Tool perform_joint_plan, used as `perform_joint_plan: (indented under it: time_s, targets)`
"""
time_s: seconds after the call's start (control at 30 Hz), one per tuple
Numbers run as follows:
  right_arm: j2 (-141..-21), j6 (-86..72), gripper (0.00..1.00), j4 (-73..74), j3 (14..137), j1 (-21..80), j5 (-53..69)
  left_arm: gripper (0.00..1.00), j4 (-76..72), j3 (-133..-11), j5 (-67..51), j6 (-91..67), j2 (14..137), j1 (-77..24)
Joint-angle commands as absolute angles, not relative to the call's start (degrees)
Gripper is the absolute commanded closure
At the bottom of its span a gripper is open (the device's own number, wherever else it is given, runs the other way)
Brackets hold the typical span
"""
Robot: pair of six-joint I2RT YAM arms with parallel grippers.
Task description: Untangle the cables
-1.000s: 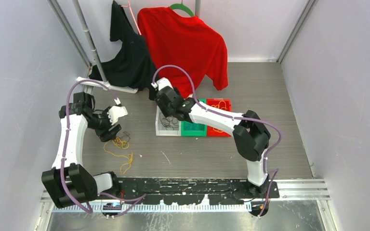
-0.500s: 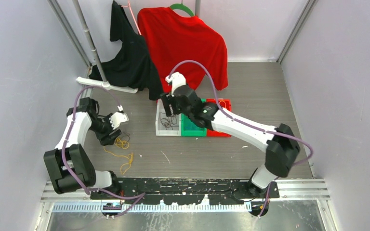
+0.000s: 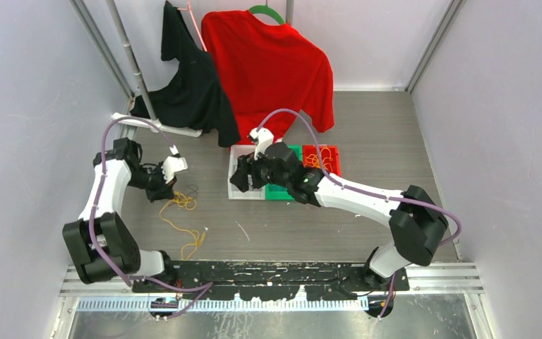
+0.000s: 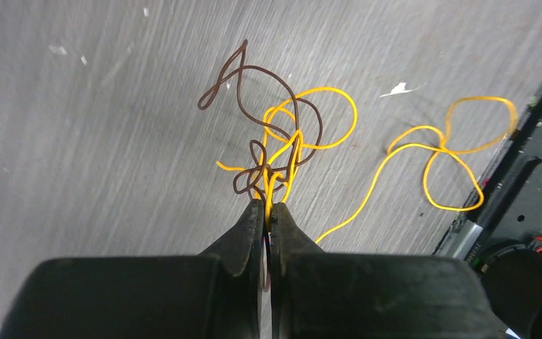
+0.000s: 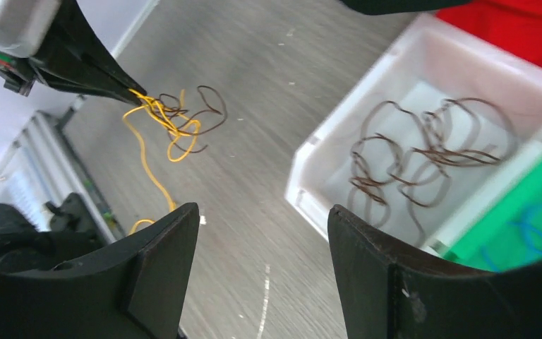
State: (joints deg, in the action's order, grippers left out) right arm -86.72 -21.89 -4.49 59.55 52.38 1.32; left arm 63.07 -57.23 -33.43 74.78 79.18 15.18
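An orange-yellow cable [image 4: 437, 152] and a dark brown cable [image 4: 243, 70] are knotted together on the grey floor [image 3: 182, 203]. My left gripper [image 4: 268, 206] is shut on the knot, with orange strands pinched between its tips. The orange tail runs toward the near rail [image 3: 194, 236]. Right of the knot, my right gripper [image 5: 262, 209] hovers open and empty beside the white bin's left edge [image 3: 240, 182]. In the right wrist view the left gripper [image 5: 123, 92] holds the tangle [image 5: 176, 120].
A white bin [image 5: 310, 205] holds several brown cables [image 5: 423, 152]. A green bin [image 3: 282, 189] with blue cable and a red bin [image 3: 322, 159] with orange cable stand beside it. Red and black shirts hang at the back. The black base rail [image 3: 268, 272] runs along the near edge.
My left gripper has shut on the knot; the orange tail shifted. The right gripper moved from above the white bin toward its left edge.
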Motion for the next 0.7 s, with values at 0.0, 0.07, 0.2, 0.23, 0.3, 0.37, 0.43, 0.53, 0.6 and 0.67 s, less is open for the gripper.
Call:
perform_joint_plan:
  time_s: [0.0, 0.07, 0.2, 0.23, 0.3, 0.37, 0.43, 0.53, 0.6, 0.67]
  targets:
    - [-90.01, -26.67, 0.28, -16.22, 60.09, 52.33, 12.61, 1.00, 76.86, -61.28, -43.70, 85.52, 71.54, 15.64]
    - [-92.36, -27.99, 0.28, -18.67, 60.64, 52.65, 15.42, 1.00, 80.66, -62.02, -45.81, 88.86, 69.26, 15.60]
    - [-95.78, -28.90, 0.27, -19.84, 63.22, 53.87, 18.06, 1.00, 87.80, -63.68, -49.72, 96.80, 66.00, 15.51]
    - [-96.16, -29.42, 0.27, -20.91, 63.49, 54.16, 19.10, 1.00, 88.33, -64.13, -50.42, 97.04, 65.35, 15.24]
    - [-96.49, -29.79, 0.25, -23.71, 63.39, 55.15, 20.25, 1.00, 88.85, -65.16, -51.09, 96.21, 64.25, 14.24]
    - [-96.49, -28.85, 0.24, -23.76, 63.84, 56.26, 20.41, 1.00, 89.53, -66.03, -51.47, 95.99, 63.47, 13.46]
    - [-96.62, -28.46, 0.23, -23.60, 64.35, 56.77, 20.82, 1.00, 89.99, -66.47, -51.59, 95.88, 62.69, 12.71]
    - [-97.06, -28.47, 0.24, -23.32, 65.21, 57.15, 22.39, 1.00, 90.08, -66.74, -51.48, 95.23, 61.94, 11.85]
    - [-97.16, -28.51, 0.25, -23.07, 65.47, 57.34, 23.63, 1.00, 89.79, -66.92, -51.43, 94.35, 61.56, 11.49]
    - [-97.12, -28.28, 0.26, -22.75, 65.48, 57.69, 23.63, 1.00, 89.74, -66.97, -51.38, 94.16, 61.37, 11.22]
